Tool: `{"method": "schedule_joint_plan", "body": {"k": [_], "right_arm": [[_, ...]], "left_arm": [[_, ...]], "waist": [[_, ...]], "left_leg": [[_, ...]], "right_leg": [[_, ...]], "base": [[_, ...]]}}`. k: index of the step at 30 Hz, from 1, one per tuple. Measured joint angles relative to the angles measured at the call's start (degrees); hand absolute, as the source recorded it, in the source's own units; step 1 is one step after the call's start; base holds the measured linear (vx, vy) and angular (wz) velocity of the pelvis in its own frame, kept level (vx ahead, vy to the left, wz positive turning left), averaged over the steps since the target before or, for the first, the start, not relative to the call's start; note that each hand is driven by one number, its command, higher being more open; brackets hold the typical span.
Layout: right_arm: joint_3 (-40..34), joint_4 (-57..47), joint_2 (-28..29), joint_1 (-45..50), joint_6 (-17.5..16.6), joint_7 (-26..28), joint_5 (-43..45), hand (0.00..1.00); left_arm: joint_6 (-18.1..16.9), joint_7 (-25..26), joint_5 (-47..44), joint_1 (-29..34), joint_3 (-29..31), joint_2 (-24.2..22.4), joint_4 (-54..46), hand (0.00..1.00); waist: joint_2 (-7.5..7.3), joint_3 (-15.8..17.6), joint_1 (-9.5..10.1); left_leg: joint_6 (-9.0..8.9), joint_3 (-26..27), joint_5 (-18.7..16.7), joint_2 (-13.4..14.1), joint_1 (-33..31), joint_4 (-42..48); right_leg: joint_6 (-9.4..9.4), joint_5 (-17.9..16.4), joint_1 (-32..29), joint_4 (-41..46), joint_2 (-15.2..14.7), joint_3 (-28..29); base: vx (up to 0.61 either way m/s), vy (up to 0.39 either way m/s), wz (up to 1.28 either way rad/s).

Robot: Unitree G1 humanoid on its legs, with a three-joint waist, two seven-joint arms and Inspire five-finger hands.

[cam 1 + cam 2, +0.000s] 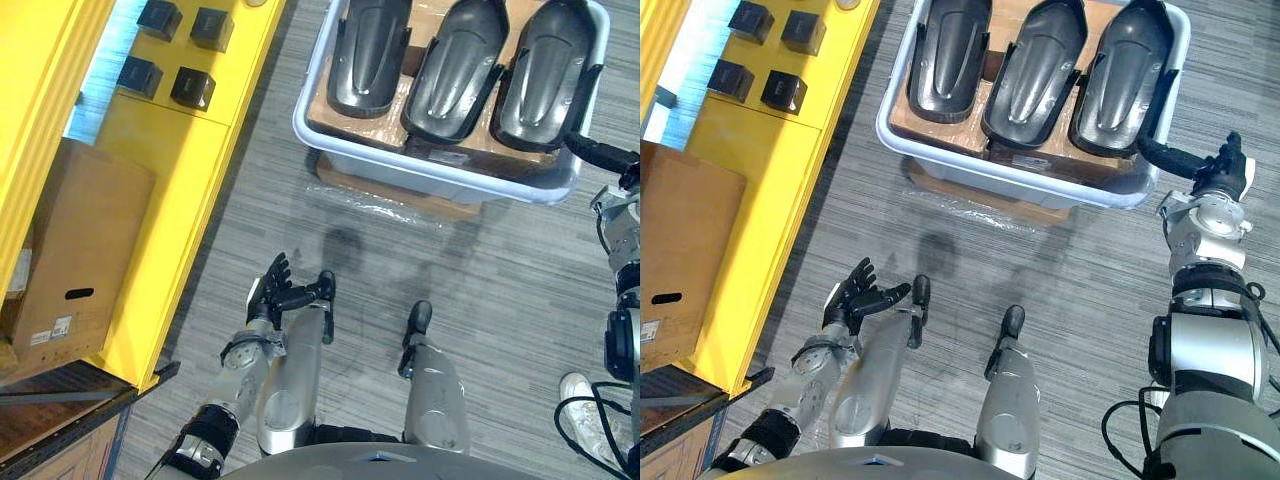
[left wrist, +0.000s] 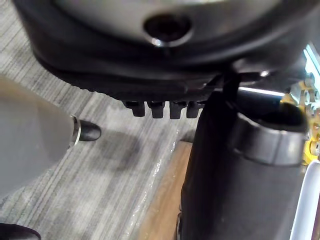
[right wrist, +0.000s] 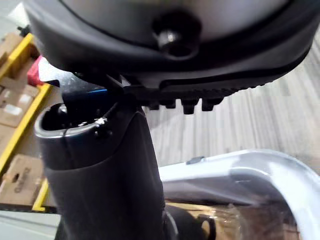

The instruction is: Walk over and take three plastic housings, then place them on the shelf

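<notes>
Dark plastic housings (image 1: 1035, 70), three abreast in grey tub (image 1: 1020, 172), upper centre, long axes up-frame; right hand (image 1: 1223, 170), fingers apart, beside tub's right rim, nearer; left hand (image 1: 852, 295) splayed, lower left.

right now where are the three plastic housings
In the left eye view the three plastic housings lie side by side in the pale tub on the floor ahead, right of the yellow shelf.
</notes>
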Motion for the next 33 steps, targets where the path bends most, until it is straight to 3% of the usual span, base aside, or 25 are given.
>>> {"method": "schedule_joint_plan", "body": {"k": [4,12,24,33], "right_arm": [[0.0,3.2,-4.4,-4.2,3.0,-0.6,-0.1,1.00],[4.5,4.2,-5.8,-9.2,3.9,-2.2,-0.2,1.00],[9.0,-0.4,-7.9,-10.4,2.8,-2.6,-0.4,1.00],[11.2,-0.4,-8.6,-11.3,4.3,-3.8,-0.3,1.00]], "left_arm": [[0.0,-0.1,-1.7,0.1,-1.3,-1.0,2.7,1.00],[-0.5,-0.6,-4.0,0.6,-3.3,-1.2,5.2,1.00],[-1.5,-1.1,-4.1,1.2,-3.7,-1.6,5.0,1.00],[-2.6,-0.8,-5.9,1.2,-5.5,-2.4,5.6,1.00]], "waist": [[1.83,0.2,1.05],[2.28,-0.1,2.19],[2.82,-0.5,2.53],[4.68,-1.8,4.15]], "left_leg": [[0.01,-0.3,2.1,-0.8,-0.2,-2.4],[-0.78,-0.8,4.1,-1.2,-1.1,-4.6],[-0.67,-1.0,3.7,-1.4,-2.2,-2.9],[-1.00,-1.2,3.1,-1.7,-4.2,-2.1]], "right_leg": [[0.04,-0.7,-2.0,2.0,-1.0,-0.3],[-0.56,-2.8,-6.0,6.9,-2.0,-0.3],[-0.63,-3.6,-6.8,8.5,-2.3,-0.4],[-0.63,-4.5,-9.3,10.7,-3.0,-0.3]], "base": [[-0.03,-0.009,0.09],[-0.02,-0.020,0.05],[0.00,-0.002,0.01],[0.00,0.000,0.00]]}}
